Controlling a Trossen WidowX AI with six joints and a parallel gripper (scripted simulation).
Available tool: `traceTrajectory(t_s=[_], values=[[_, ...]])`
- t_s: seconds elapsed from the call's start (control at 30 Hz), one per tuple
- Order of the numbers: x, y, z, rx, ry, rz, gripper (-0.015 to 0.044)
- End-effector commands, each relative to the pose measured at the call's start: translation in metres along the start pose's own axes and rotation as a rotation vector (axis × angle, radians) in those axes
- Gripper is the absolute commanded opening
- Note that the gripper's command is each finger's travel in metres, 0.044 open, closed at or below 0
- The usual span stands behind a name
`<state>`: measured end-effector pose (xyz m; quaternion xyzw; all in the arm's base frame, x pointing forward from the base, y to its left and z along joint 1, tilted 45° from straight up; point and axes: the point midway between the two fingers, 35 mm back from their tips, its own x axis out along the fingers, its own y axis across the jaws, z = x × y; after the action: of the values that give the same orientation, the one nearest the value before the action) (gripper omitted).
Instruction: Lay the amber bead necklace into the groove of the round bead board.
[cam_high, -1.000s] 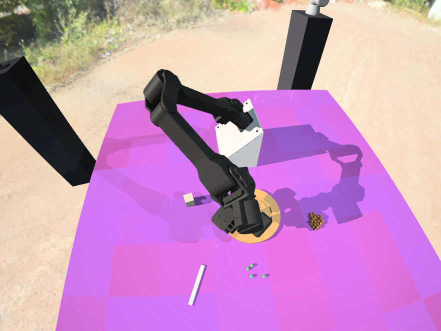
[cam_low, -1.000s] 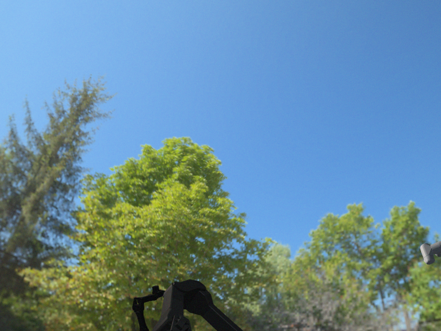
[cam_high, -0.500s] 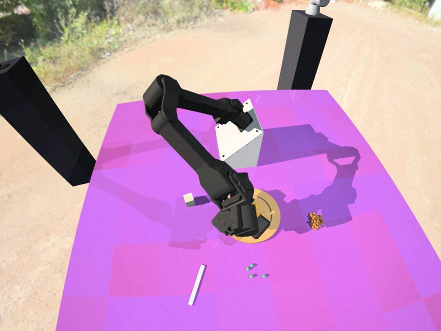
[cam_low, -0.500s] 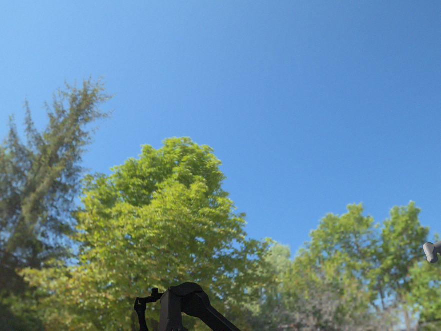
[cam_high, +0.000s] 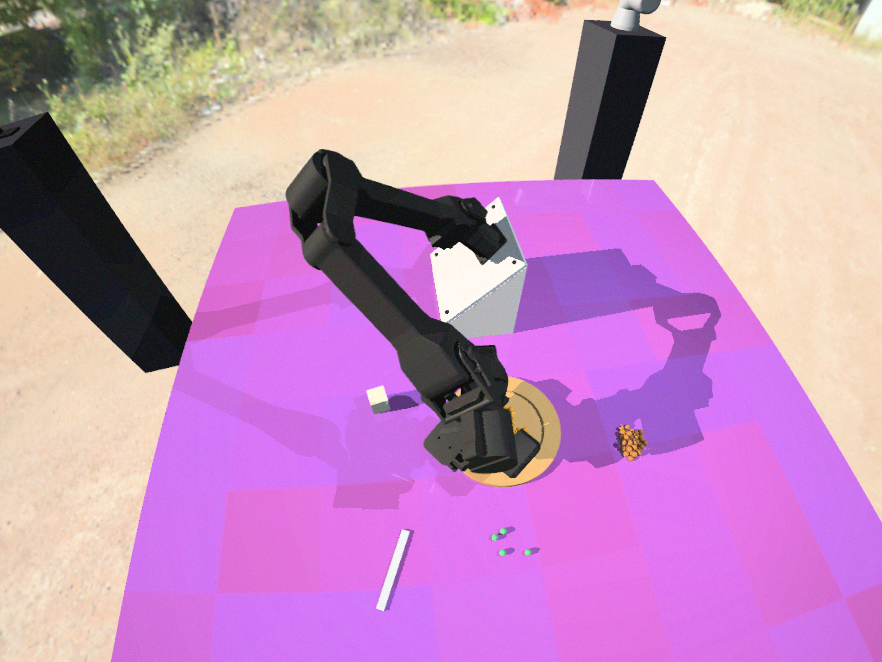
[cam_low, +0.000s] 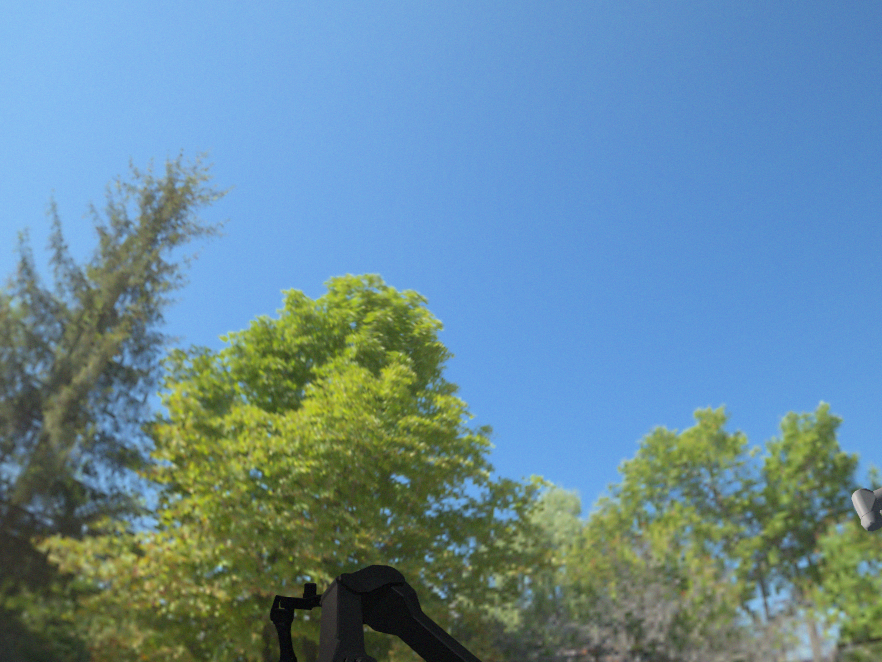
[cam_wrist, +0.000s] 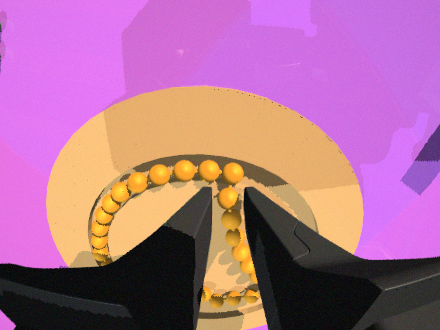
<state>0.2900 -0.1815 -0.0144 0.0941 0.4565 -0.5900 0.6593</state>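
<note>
Tabletop (cam_high: 712, 570) (cam_wrist: 300, 30), one, purple-pink, is carrying most items. Two dark pillars (cam_high: 85, 249) (cam_high: 612, 99) are standing beyond its edges. One black arm (cam_high: 370, 285) (cam_low: 384, 598) is reaching from one pale mounting block (cam_high: 477, 285) down over the board. One round bead board (cam_high: 552, 427) (cam_wrist: 200, 115), tan, is lying flat, partly hidden under the arm. One pincer (cam_high: 523, 456) (cam_wrist: 227, 195) is pointing at the board, its two fingers standing close together with part of the strand showing between them; cannot tell whether they are grasping it. One amber bead necklace (cam_high: 514, 420) (cam_wrist: 185, 170) is resting on the board: one curved run is following the groove at one side, another is cutting across the middle, and a short run is showing near the wrist view's bottom; full bead count is being blocked by the fingers. One white bar (cam_high: 393, 570) is lying near the board. One orange-brown bead pile (cam_high: 630, 443) is sitting apart from the board, count unclear. One cream cube (cam_high: 378, 399) is sitting across the board from the pile. Four green beads (cam_high: 502, 531) are lying loose near the board.
</note>
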Motion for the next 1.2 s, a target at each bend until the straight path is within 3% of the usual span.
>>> traceTrajectory(t_s=[0.0, 1.17], values=[[0.000, 0.000, 0.000, 0.001, 0.000, 0.000, 0.0000], [-0.006, -0.013, 0.006, -0.004, 0.001, -0.005, 0.0000]])
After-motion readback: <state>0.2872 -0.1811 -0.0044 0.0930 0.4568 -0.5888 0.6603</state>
